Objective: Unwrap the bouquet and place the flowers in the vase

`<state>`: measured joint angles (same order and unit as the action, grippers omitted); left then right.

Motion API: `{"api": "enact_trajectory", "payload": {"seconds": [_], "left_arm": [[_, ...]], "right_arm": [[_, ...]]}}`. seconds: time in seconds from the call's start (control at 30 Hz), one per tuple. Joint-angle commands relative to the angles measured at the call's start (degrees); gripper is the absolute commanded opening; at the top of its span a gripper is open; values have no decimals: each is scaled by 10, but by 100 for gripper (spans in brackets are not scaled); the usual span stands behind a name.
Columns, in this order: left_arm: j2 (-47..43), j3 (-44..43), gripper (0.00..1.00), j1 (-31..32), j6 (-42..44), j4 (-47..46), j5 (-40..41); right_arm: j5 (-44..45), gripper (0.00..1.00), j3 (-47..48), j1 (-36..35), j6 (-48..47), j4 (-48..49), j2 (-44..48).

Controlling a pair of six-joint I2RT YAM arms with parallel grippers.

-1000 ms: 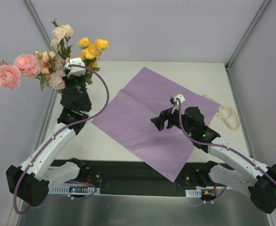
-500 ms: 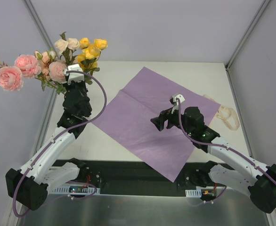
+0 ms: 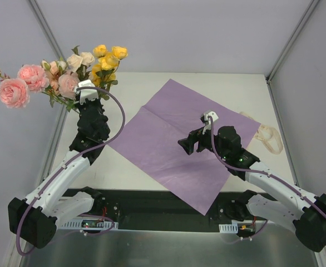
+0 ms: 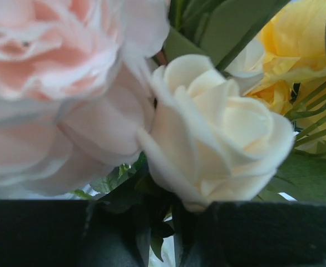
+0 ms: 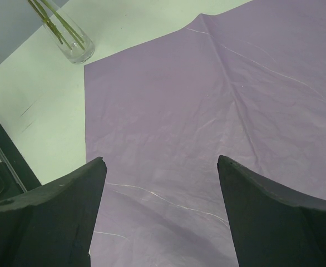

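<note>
left gripper: the left gripper (image 4: 157, 228) is raised at the far left corner. Its black fingers (image 4: 35, 233) stand on either side of green leaves and stems just under the blooms. I cannot tell whether they pinch the stems or stand loose of them.
flowers: artificial flowers (image 3: 68, 75) on long green stems stand upright at the far left, with their heads spread above and around the left gripper. The large pink roses (image 3: 13, 92) lean out furthest left, past the table edge. The yellow roses (image 3: 108, 55) sit furthest back. A cream rose (image 4: 218, 128) fills the left wrist view, just above the fingers.
vase: a small clear glass vase (image 5: 74, 47) stands upright on the table at the left, just beside the left corner of the paper. Green stems stand inside it. In the top view it is hidden under the left arm.
right gripper: the right gripper (image 5: 161, 164) is released, with its jaws wide apart and nothing between them. It hovers over the purple paper sheet at mid-table and faces left.
paper: a flat, creased purple paper sheet (image 3: 174, 139) lies spread open across the middle of the table, with one corner reaching over the near edge.
ribbon: a cream ribbon (image 3: 268, 139) lies in loops at the right, just past the right corner of the paper.
table: the white table (image 3: 235, 89) carries the vase, the paper and the ribbon.
</note>
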<state>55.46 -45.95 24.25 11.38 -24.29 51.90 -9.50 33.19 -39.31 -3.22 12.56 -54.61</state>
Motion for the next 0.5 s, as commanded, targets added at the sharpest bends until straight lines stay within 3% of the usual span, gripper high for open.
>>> {"api": "enact_trajectory", "payload": {"seconds": [0.0,0.1,0.23,0.47], "left_arm": [[-18,13,16,-6,-40,14,19],[-21,16,17,-6,-42,17,19],[-33,3,50,-6,-60,51,5],[-104,-38,72,-5,-158,194,-65]], "right_arm": [[-9,84,24,0,0,19,9],[-10,84,24,0,0,19,7],[-11,84,24,1,0,19,6],[-10,84,23,1,-1,19,8]]}}
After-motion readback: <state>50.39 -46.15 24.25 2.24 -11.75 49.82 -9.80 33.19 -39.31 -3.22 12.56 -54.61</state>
